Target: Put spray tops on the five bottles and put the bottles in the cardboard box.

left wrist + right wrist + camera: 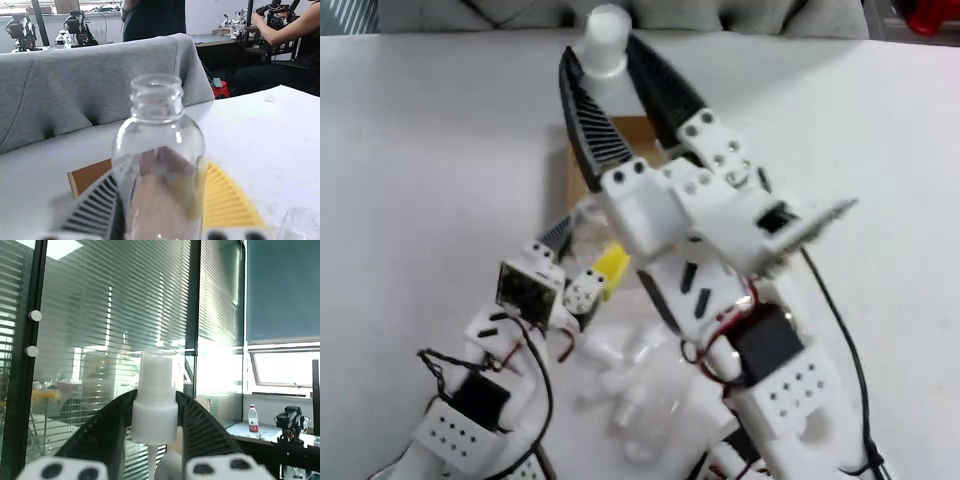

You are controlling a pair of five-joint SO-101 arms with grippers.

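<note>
The white desk (430, 150) took up most of the high view. The right arm (720, 220) ran across its middle. The right gripper (604, 68) sat at the top centre of the frame, its black fingers (588, 125) closed on a white spray top (608, 35). In the right wrist view they pinched the top at its collar, and the thin dip tube (150, 460) hung free below. The left arm (490, 340) lay in the lower left of the high view. The left gripper (160, 195) had one dark finger and one yellow finger (225, 200) clamped on the body of a clear bottle (157, 135). The bottle stood upright with its neck open and uncapped. The cardboard box (86, 176) lay on the desk just behind the bottle, under the right fingers in the upper centre of the high view. A heap of loose bottles and tops (630, 395) sat at the bottom centre. The bottle looked light, thin-walled and smooth, so it would likely slip or dent under a hard squeeze. The body below the shoulder was the sound place to hold it, leaving the neck clear. The spray top seemed light and stiff and was best held by the collar. Its tube looked bendy and would need careful aim into the narrow neck.
</note>
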